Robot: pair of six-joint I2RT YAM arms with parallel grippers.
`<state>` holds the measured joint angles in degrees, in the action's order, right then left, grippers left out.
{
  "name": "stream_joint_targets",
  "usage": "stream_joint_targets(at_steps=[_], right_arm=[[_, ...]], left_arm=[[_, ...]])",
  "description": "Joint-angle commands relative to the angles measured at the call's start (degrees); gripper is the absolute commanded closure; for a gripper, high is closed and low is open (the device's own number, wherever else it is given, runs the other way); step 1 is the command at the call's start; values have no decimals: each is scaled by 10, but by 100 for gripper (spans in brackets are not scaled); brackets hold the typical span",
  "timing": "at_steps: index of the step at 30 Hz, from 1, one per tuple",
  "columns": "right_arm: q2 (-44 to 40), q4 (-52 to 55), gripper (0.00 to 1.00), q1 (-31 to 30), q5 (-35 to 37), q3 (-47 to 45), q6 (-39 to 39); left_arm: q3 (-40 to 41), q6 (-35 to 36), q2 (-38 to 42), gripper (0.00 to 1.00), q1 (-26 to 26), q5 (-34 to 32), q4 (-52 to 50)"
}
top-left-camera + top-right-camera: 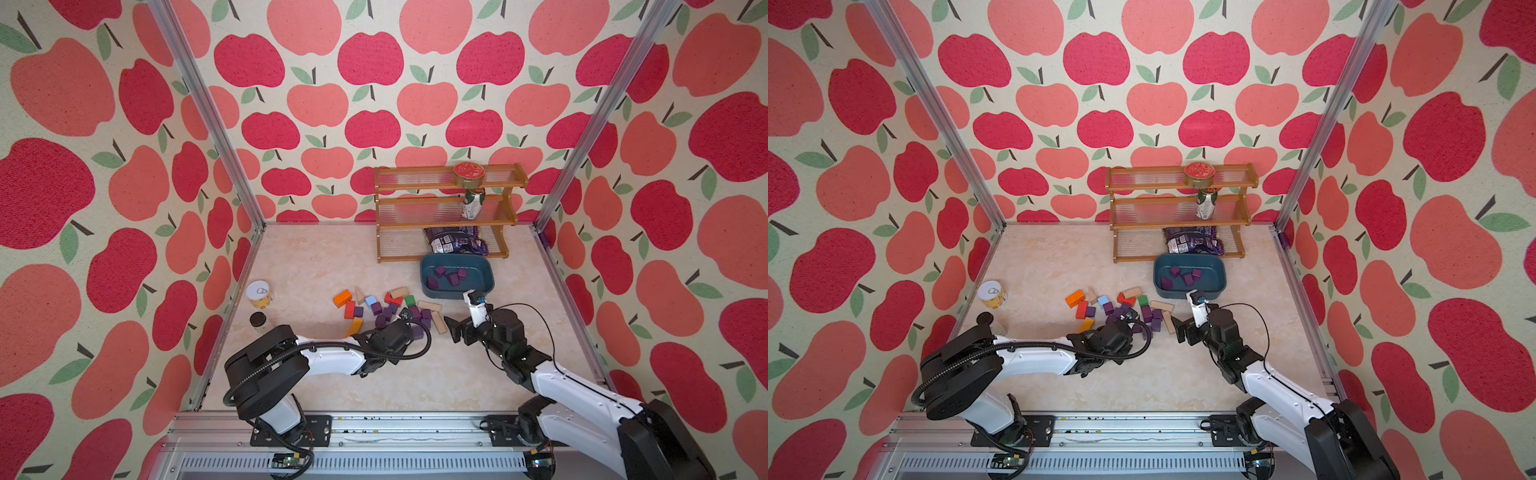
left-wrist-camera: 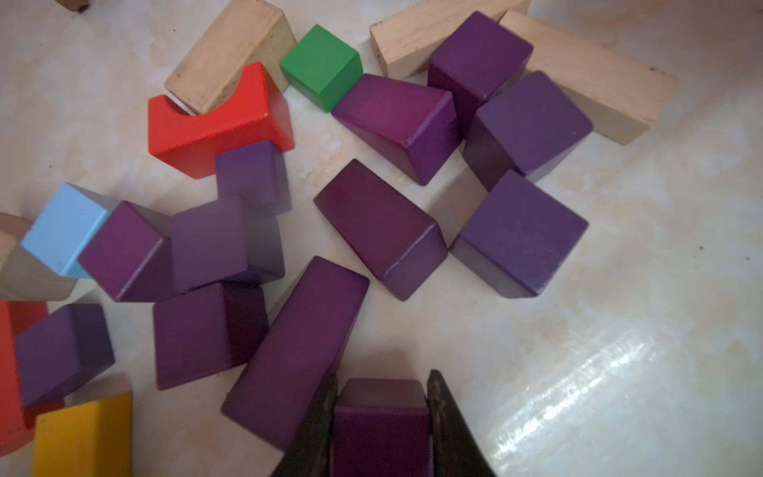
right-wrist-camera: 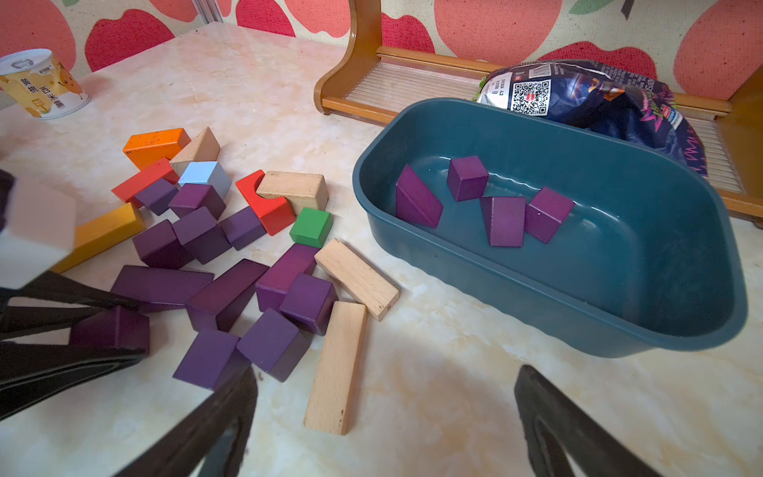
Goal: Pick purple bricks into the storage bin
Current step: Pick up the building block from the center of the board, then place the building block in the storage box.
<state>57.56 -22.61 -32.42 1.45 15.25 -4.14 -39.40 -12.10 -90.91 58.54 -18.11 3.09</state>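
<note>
Bin edges: The storage bin (image 3: 516, 285) is set close before the bottom tier of the wooden rack (image 1: 444, 208). A snack bag (image 3: 598, 99) is seen just behind the bin's far rim. The bin's right end is near the aluminium side rail (image 1: 559, 286).
Open room: Open tabletop (image 1: 415, 374) is seen on the near side of the bin. More is seen far to the bin's left, up to a yellow can (image 1: 258, 293).
Bin contents: Four purple bricks (image 3: 503, 221) are seen inside the bin, kept apart from its near wall.
Loose bricks: The other purple bricks are heaped to the left of the bin, mixed with coloured blocks (image 3: 157, 144). Two tan blocks (image 3: 336, 363) are laid between heap and bin.
Left gripper: The left gripper (image 2: 380, 396) is clenched on one purple brick (image 2: 380, 421) at the heap's edge farthest from the bin. Whether it is raised off the table cannot be told.
Right gripper: The right gripper (image 3: 382, 392) is spread wide with nothing between its fingers. It is held over the tabletop just off the bin's near left corner.
</note>
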Motion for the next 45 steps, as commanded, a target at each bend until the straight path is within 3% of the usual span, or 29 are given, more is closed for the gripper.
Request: stream_joint_targets(at_steps=[1, 16, 28, 45], right_arm=[[3, 10, 1, 6, 7, 10, -10], [2, 15, 1, 6, 22, 11, -10], [3, 19, 1, 23, 40, 8, -19], [10, 17, 1, 40, 39, 7, -32]], left_arm=[[-19, -1, 3, 86, 3, -20, -6], [-98, 22, -7, 84, 3, -39, -49], [-244, 78, -57, 81, -11, -8, -107], [-369, 120, -140, 82, -56, 67, -93]])
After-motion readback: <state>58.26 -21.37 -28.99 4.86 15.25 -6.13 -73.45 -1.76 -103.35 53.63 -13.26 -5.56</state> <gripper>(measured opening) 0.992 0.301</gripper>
